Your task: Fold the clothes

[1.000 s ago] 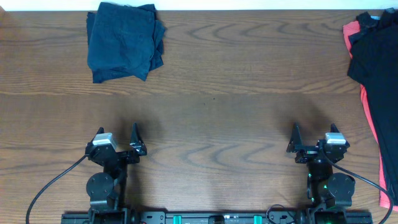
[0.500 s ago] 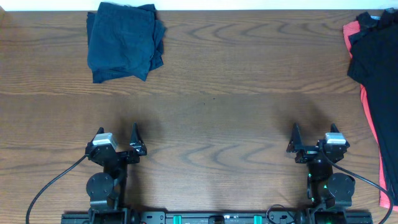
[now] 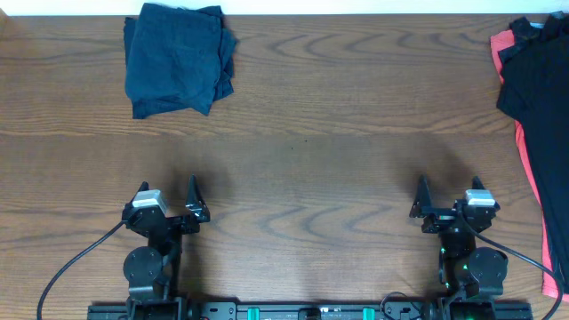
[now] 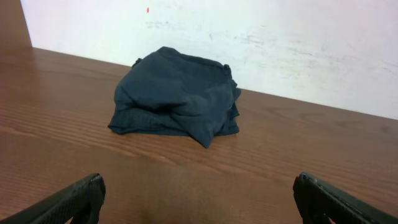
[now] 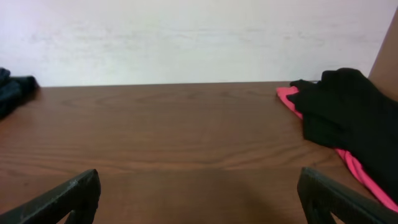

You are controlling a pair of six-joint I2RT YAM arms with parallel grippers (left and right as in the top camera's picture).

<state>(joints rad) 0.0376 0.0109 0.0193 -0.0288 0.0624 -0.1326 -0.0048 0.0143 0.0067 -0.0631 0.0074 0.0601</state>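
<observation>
Wide and empty: left end effector point(image 3: 167, 191) lower left, right end effector point(image 3: 450, 190) lower right. Folded navy shirt point(image 3: 178, 58) upper left on table point(image 3: 311, 133). Black-and-coral shirt point(image 3: 538, 98) at right edge.

Top-down overhead; low wrist views across table point(image 3: 302, 160) toward wall point(image 4: 280, 37)

Black arms point(image 3: 145, 260), pointed black claws point(image 3: 167, 188), grey wrist blocks point(image 3: 149, 200), looping black cables point(image 3: 69, 268)

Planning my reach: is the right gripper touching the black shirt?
No, the right gripper is open over the table, apart from the black shirt at the edge.
</observation>
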